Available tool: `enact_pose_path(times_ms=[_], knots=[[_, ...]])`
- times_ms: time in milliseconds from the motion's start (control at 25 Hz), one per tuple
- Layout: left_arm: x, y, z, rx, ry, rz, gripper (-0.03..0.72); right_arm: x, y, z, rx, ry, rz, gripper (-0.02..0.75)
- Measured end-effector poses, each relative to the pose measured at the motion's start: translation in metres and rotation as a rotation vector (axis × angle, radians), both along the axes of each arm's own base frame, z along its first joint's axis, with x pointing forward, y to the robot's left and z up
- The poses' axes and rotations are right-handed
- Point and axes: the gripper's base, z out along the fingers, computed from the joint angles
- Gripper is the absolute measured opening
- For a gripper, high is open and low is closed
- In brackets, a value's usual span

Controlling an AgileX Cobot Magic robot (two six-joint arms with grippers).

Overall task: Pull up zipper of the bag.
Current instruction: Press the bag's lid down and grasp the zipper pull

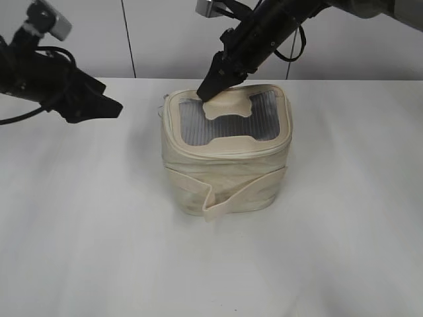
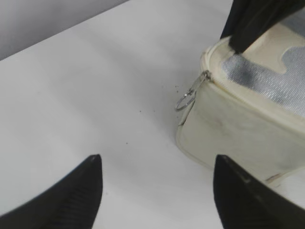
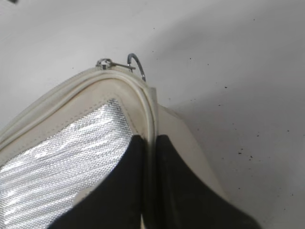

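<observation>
Right end effector (image 1: 213, 86) bears down on the rear left corner of the bag (image 1: 226, 155), fingers closed together with only a thin strip of the lid's rim between them; whether they truly pinch it I cannot tell. Left end effector (image 1: 106, 105) hangs open left of the bag, well apart from it and clear of the bench (image 1: 79, 231).

Bag sits upright mid-bench, grey ribbed lid up, wide strap (image 1: 228, 191) across its front face.

Zipper (image 2: 209, 78) runs round the lid rim. Silver pull tab (image 2: 187, 98) dangles off the bag's rear left corner, just outside the right fingers and facing the open left fingers.

Judgement: step in hand is bracing the bag so the left arm can take the tab.
- Hold the corner down firmly, or the soft bag will drag along.
- Bring the left fingers either side of the ring, close on the ring itself, not the rim.
- Pull along the track, not away from it; a small tab slips easily.
</observation>
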Motion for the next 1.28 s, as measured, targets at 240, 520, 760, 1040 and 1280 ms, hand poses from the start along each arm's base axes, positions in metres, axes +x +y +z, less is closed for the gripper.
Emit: enact_pose_path(times_ms=[240, 520, 760, 1040, 1280], knots=[[0.02, -0.031, -0.029, 0.12, -0.136, -0.203, 0.537, 0.0, 0.0, 0.0, 0.001, 0.002, -0.002, 0.045], [0.025, -0.055, -0.043, 0.187, -0.229, -0.24, 0.451, 0.0, 0.001, 0.0, 0.008, 0.005, -0.003, 0.045], [0.03, -0.058, -0.05, 0.175, -0.244, -0.229, 0.393, 0.0, 0.001, 0.0, 0.009, 0.007, -0.003, 0.045], [0.04, -0.07, -0.041, 0.16, -0.289, -0.245, 0.359, 0.0, 0.001, 0.0, 0.012, 0.009, -0.005, 0.045], [0.039, -0.073, -0.047, 0.161, -0.276, -0.259, 0.357, 0.0, 0.001, 0.0, 0.014, 0.009, -0.005, 0.045]])
